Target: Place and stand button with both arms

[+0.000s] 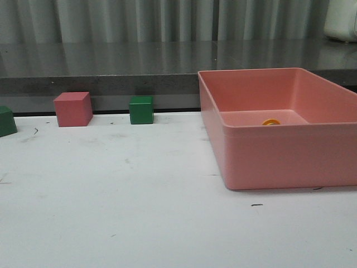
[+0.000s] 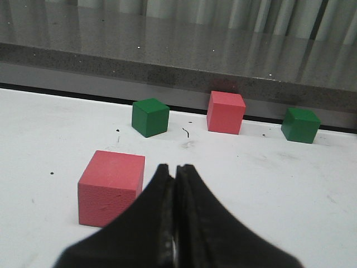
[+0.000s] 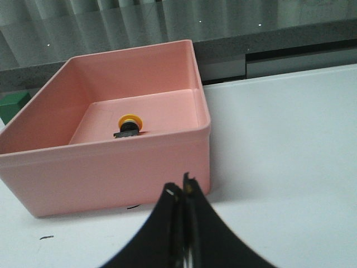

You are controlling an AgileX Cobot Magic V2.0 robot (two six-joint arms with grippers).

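The button (image 3: 129,125), with a yellow cap and black body, lies on its side inside the pink bin (image 3: 139,162). In the front view only its yellow cap (image 1: 271,121) shows over the bin's front wall (image 1: 290,156). My right gripper (image 3: 181,188) is shut and empty, well above the table just outside the bin's near corner. My left gripper (image 2: 173,167) is shut and empty, next to a pink cube (image 2: 110,187). Neither arm shows in the front view.
A pink cube (image 1: 73,109) and a green cube (image 1: 141,109) stand along the table's far edge, with another green cube (image 1: 6,120) at the left edge. The left wrist view shows two green cubes (image 2: 150,116) (image 2: 300,124) and a far pink cube (image 2: 225,111). A grey ledge (image 1: 111,67) runs behind.
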